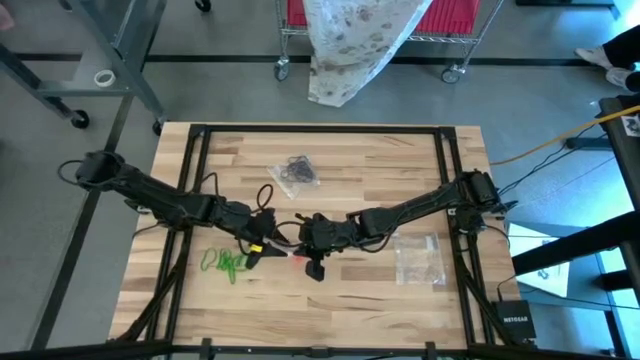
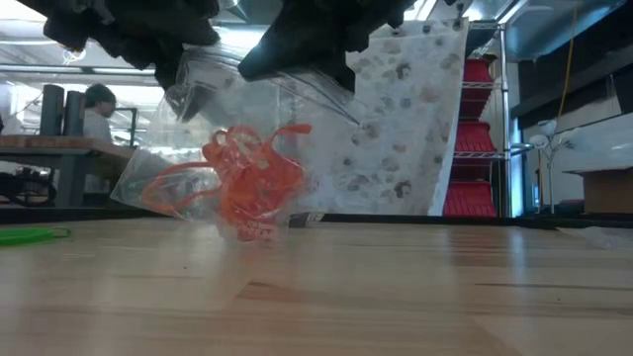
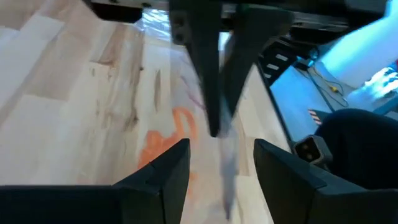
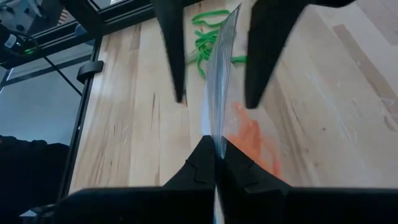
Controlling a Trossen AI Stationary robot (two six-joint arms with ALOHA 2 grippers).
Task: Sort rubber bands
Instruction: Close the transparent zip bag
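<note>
Step in hand: orange-red rubber bands (image 2: pixel 247 183) are being bagged; they lie inside a clear bag (image 2: pixel 213 109) lifted at the middle of the worktop (image 1: pixel 370 165), its lower end near or on the wood.
Right pincer (image 4: pixel 214 163): clenched on the bag's edge, the film seen standing up between its closed tips.
Left pincer (image 3: pixel 217 165): released, its fingers parted on either side of the bag's film, nothing gripped.
Other bands: a green pile (image 1: pixel 224 263) lies on the worktop beside the left arm; a bag of black bands (image 1: pixel 294 173) rests farther back, and another clear bag (image 1: pixel 420 257) lies under the right arm.
Doing it well: the bag's mouth is best kept uppermost and the grip on its edge firm, so the orange-red loops are judged unlikely to spill; the left pincer should be drawn clear without snagging the film.
Only in the low view: the orange-red tangle is seen whole through the plastic, and a person sits in the room behind.
Only in the high view: the three colours are seen well apart.
Only in the wrist views: each pincer's stance on the film.
</note>
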